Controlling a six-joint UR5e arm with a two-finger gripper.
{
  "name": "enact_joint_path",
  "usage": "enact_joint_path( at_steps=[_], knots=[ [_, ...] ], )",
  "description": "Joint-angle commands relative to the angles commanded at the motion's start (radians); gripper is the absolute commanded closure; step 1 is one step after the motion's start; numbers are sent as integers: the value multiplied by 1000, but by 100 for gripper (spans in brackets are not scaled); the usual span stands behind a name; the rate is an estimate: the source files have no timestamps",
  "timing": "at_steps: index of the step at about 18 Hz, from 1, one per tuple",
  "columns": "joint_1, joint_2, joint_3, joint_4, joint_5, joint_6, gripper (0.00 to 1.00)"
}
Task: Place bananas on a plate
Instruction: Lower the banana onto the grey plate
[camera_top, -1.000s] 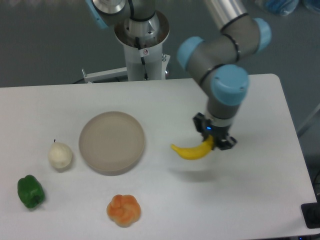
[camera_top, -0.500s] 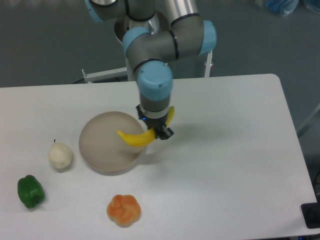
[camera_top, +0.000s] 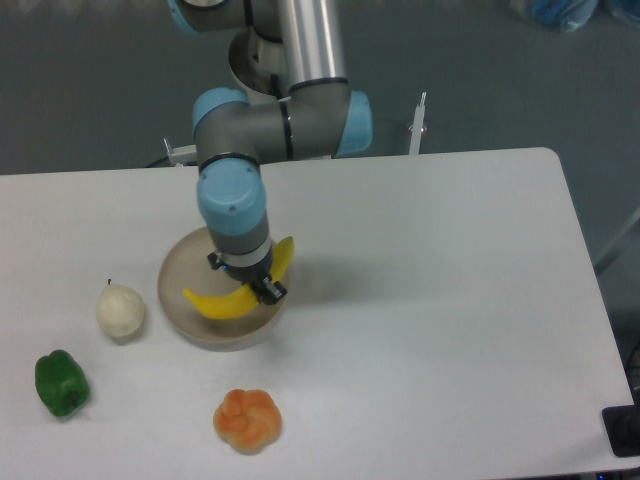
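A bright yellow curved banana (camera_top: 222, 301) hangs just over the round beige-grey plate (camera_top: 183, 287), held in my gripper (camera_top: 250, 283), which is shut on its middle. One end of the banana points left over the plate, the other sticks up to the right of the wrist. The arm covers much of the plate's middle and far side. I cannot tell if the banana touches the plate.
On the white table left of the plate lies a pale round fruit (camera_top: 120, 311), with a green pepper (camera_top: 61, 383) at the front left. An orange lumpy fruit (camera_top: 247, 420) sits in front of the plate. The robot's base (camera_top: 270, 60) stands behind.
The arm has swung left from the table's right side, carrying the banana along. The banana is now above the plate rather than beside it.
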Motion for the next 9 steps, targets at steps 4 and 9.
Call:
enact_joint_path(
  at_steps=[4,9],
  knots=[
    [-2,2,0,9,-2,11,49],
    [0,8,2,11,43,8,0]
  ],
)
